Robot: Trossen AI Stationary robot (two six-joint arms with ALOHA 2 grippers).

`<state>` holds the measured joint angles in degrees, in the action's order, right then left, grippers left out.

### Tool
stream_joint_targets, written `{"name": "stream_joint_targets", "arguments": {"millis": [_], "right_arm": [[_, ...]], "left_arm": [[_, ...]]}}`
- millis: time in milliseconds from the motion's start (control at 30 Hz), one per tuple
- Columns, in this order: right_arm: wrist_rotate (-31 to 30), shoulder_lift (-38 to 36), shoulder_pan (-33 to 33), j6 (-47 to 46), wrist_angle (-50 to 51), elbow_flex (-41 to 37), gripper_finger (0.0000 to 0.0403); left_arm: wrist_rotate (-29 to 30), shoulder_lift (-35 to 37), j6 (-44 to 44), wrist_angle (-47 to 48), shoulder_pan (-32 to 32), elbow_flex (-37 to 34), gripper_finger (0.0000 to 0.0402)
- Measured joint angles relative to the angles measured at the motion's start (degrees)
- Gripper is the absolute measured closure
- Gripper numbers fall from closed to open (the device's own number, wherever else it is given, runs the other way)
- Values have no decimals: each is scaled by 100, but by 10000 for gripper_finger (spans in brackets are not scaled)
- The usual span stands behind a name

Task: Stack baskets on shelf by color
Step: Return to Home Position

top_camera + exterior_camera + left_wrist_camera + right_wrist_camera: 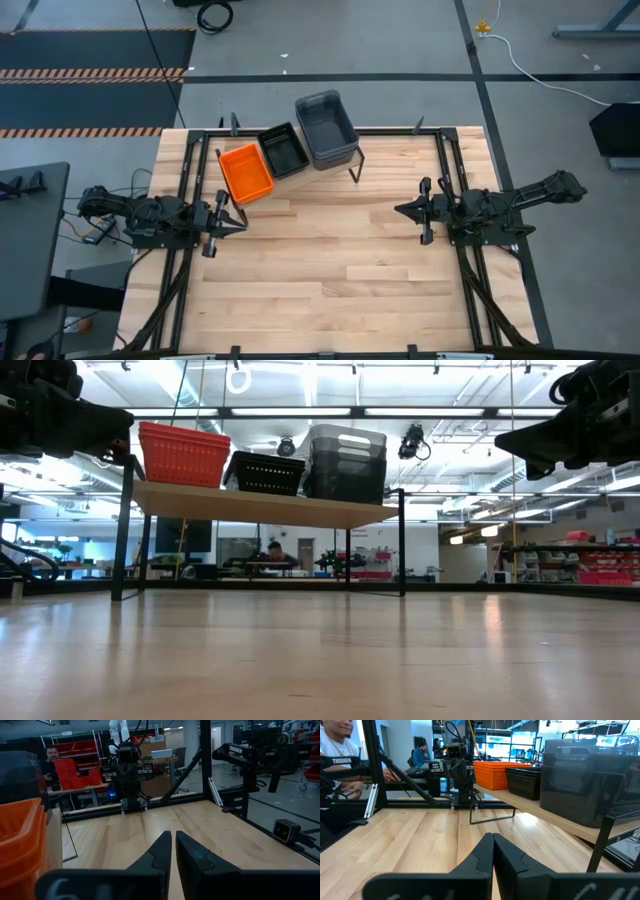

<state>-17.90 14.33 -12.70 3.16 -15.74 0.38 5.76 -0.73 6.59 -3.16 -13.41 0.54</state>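
While the left tool and right tool hang pinched together, a light wood shelf near the left one holds orange plastic baskets, black mesh baskets, grey plastic baskets.

Plastic baskets, pale wood shelf

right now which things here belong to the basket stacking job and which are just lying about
job: orange baskets, black baskets, grey baskets, all on the shelf; left gripper and right gripper, both shut, over the table.
lying about: white cable and striped mat on the floor; a person beyond the table.
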Motion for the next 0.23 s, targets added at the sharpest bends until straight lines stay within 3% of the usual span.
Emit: {"name": "stream_joint_targets", "arguments": {"millis": [233], "right_arm": [[0, 0, -1, 0, 0, 0, 390]], "left_arm": [[0, 0, -1, 2, 2, -1, 376]]}}
